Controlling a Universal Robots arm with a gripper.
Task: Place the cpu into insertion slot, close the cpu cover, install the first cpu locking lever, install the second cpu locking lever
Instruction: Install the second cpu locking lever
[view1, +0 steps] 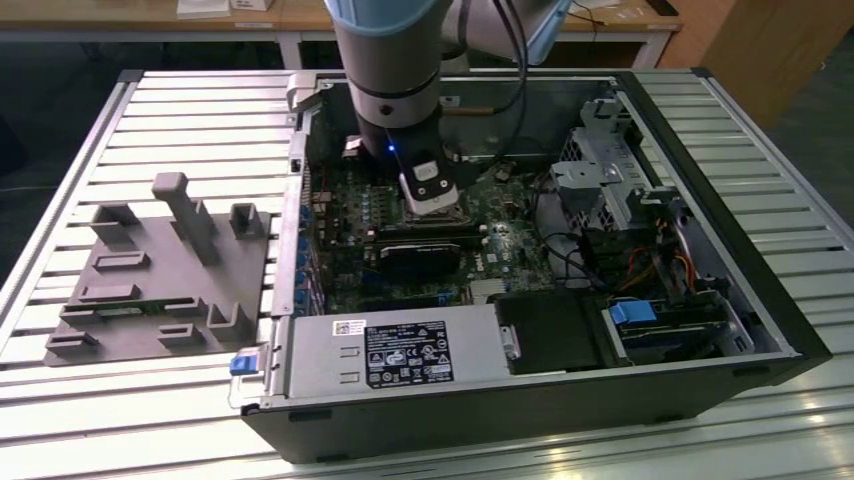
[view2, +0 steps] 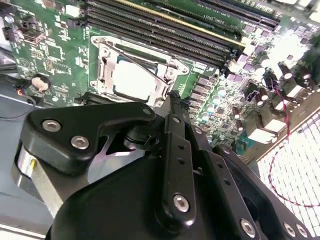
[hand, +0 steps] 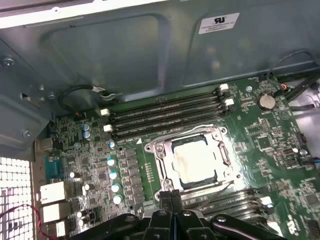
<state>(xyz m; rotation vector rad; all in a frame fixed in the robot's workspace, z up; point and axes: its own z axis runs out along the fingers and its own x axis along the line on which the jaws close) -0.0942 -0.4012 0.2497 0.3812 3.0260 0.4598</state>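
The cpu (hand: 196, 159) (view2: 131, 80) lies flat in the insertion slot (hand: 156, 149) on the green motherboard (hand: 270, 135); its silvery top shows in both wrist views. The cpu cover (hand: 221, 144) (view2: 106, 67) lies down around the chip as a metal frame. A thin lever rod (view2: 145, 70) crosses one corner of the chip. My gripper (hand: 171, 196) (view2: 173, 100) is shut with nothing in it, its tips at the socket's edge. I cannot tell whether they touch a lever. In the exterior view the gripper (view1: 430, 208) hangs low inside the open computer case, over the socket.
Long black memory slots (hand: 165, 112) flank the socket. A black heatsink block (view1: 420, 258) sits just in front of the gripper, the grey power supply box (view1: 387, 355) nearer still. Drive cage and cables (view1: 614, 190) fill the case's right. A grey fixture tray (view1: 154, 275) lies outside, left.
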